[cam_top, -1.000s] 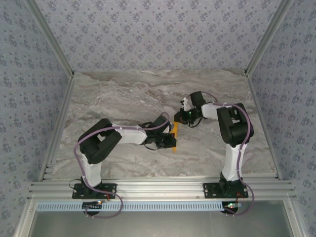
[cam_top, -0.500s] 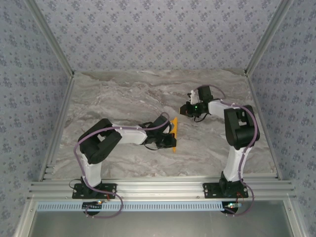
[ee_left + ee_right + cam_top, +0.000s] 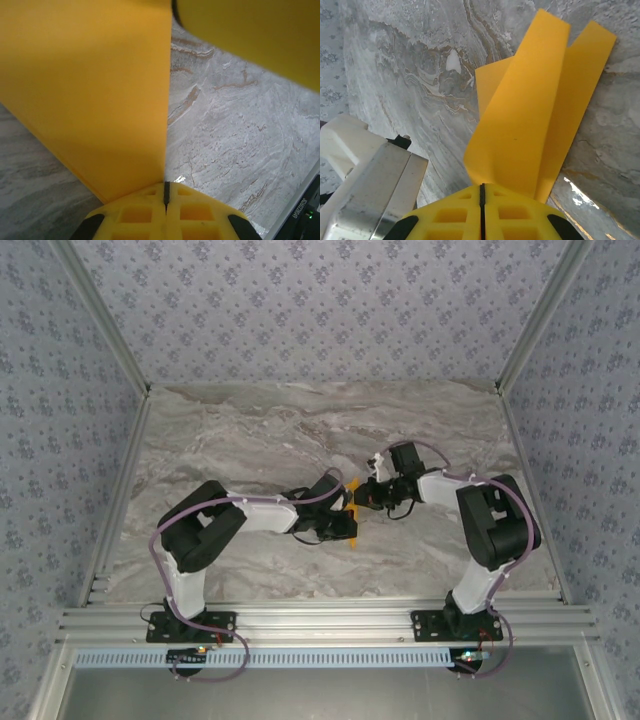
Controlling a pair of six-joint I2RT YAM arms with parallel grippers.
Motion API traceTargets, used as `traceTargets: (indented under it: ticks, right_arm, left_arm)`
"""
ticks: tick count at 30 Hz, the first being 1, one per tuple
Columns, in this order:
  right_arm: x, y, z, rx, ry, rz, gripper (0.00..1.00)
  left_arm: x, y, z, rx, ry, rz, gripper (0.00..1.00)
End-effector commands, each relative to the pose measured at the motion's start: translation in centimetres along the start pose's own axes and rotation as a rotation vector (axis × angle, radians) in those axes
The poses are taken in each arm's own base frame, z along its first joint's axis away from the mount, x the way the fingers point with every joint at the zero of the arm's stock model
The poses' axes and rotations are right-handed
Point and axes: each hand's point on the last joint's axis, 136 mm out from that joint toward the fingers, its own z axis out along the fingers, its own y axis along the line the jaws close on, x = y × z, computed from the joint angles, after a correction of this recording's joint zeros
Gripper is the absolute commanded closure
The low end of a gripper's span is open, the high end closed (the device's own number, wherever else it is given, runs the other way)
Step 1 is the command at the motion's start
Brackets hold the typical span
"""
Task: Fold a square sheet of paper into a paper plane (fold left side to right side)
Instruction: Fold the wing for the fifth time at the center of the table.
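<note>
- Left tool point(image 3: 165, 196) clenched on thin orange-yellow sheet of paper point(image 3: 85, 90), anchoring it over grey marble table point(image 3: 250, 430).
- Right tool point(image 3: 482, 192) moves shut and empty close to folded layers.

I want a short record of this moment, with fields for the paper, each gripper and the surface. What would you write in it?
paper: folded orange-yellow paper, with several flaps, between the two grippers
left gripper: shut, pinching the paper at one edge
right gripper: shut, empty, close to the paper
surface: grey marbled table top
</note>
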Motion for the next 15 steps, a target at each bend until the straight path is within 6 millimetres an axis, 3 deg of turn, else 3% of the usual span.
traceTargets:
  ticks: [1,8,15]
  right_arm:
    - [0.0,-0.8,1.2,0.014,0.027,0.033,0.9]
    - [1.7,-4.3,2.5,0.152,0.12,0.113,0.9]
    - [3.4,-6.4,2.3,0.253,0.176,0.16,0.91]
  left_arm:
    - [4.2,5.1,0.9,-0.186,0.12,-0.05,0.97]
    - [3.4,3.5,-0.1,-0.153,0.099,-0.008,0.95]
    - [1.0,-1.0,-2.8,-0.07,0.033,0.065,0.89]
